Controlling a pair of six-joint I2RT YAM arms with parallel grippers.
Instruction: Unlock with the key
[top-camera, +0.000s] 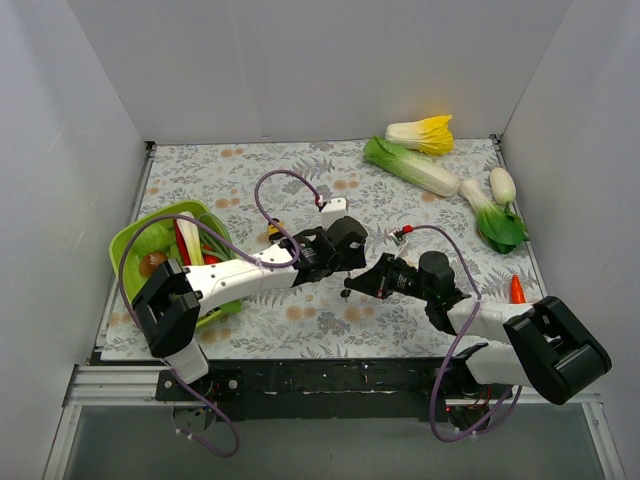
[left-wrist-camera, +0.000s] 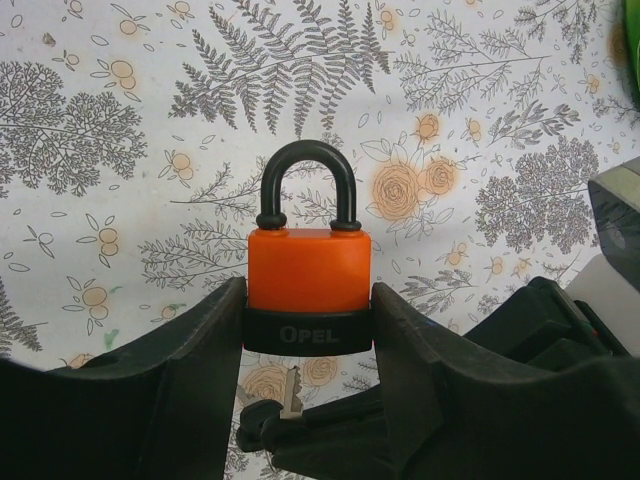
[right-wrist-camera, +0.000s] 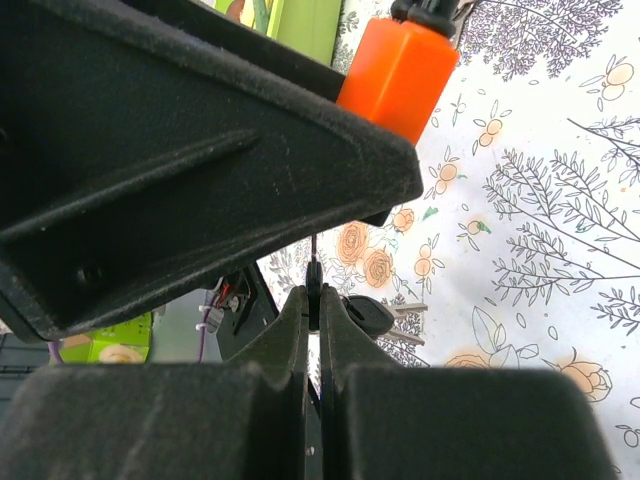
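- White panel walls (top-camera: 60, 150) close the table on its left, far and right sides. A black rail (top-camera: 330, 380) carrying the arm bases runs along the near edge.
- Far left, a lime-green plastic basket (top-camera: 118, 252) with rounded corners sits near the left wall, with red and white vegetables inside. The left arm's white link passes over its near right corner.
- Beyond the basket, the matte cloth (top-camera: 230, 170), printed with grey ferns and orange blossoms, lies open up to the far wall — the widest free stretch.
- At centre, the left gripper (left-wrist-camera: 310, 305) is clamped on the black base of a glossy orange block-shaped padlock (left-wrist-camera: 308, 268). The padlock's black arched shackle (left-wrist-camera: 306, 165) is seated at both ends and points away from the wrist.
- Just beside the padlock's base is the key bunch (left-wrist-camera: 289, 388) — tiny silver metal blades with black plastic heads.
- The matte black right gripper (right-wrist-camera: 314, 292) has its fingers pressed together on a thin dark part of that bunch. It sits close under the left gripper's finger, with little gap between them.
- Far right, leafy cabbages (top-camera: 412, 165) and a bok choy (top-camera: 492, 215) lie toward the back corner. An orange carrot (top-camera: 517, 290) lies near the right wall.
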